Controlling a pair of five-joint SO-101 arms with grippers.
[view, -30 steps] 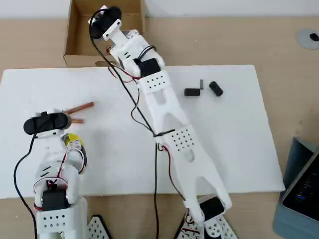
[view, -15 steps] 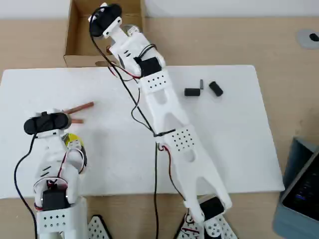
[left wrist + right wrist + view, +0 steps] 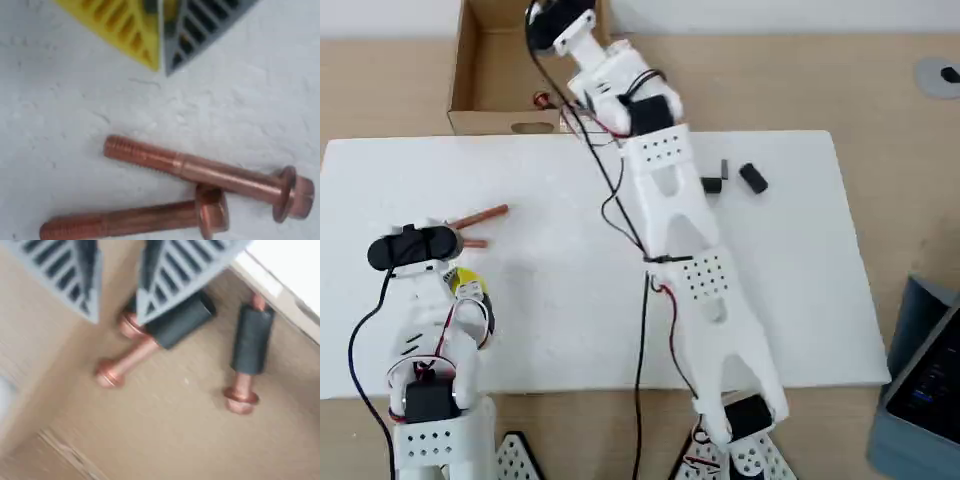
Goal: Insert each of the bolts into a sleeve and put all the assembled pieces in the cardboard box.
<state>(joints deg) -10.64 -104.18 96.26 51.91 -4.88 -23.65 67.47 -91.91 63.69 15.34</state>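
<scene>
My right gripper (image 3: 117,315) hangs open inside the cardboard box (image 3: 460,70), with nothing between its grey fingers. On the box floor (image 3: 175,435) below it lie two copper bolts in black sleeves (image 3: 177,322) (image 3: 251,340), and a finger partly hides another bolt head (image 3: 129,324). My left gripper (image 3: 161,65) is shut, its yellow and grey tips touching just short of two bare copper bolts (image 3: 200,170) (image 3: 135,222). The same bolts (image 3: 480,215) (image 3: 475,243) lie on the white board's left side. Two loose black sleeves (image 3: 713,185) (image 3: 753,178) lie right of the right arm.
The white foam board (image 3: 540,330) covers most of the table. A small dark piece (image 3: 724,168) sits by the loose sleeves. A grey device (image 3: 925,390) stands at the right edge. The right arm (image 3: 680,250) stretches diagonally across the board.
The right arm has swung to the right over the box and now partly covers one loose sleeve. A bolt end now shows at the box's front wall. The left arm has not moved.
</scene>
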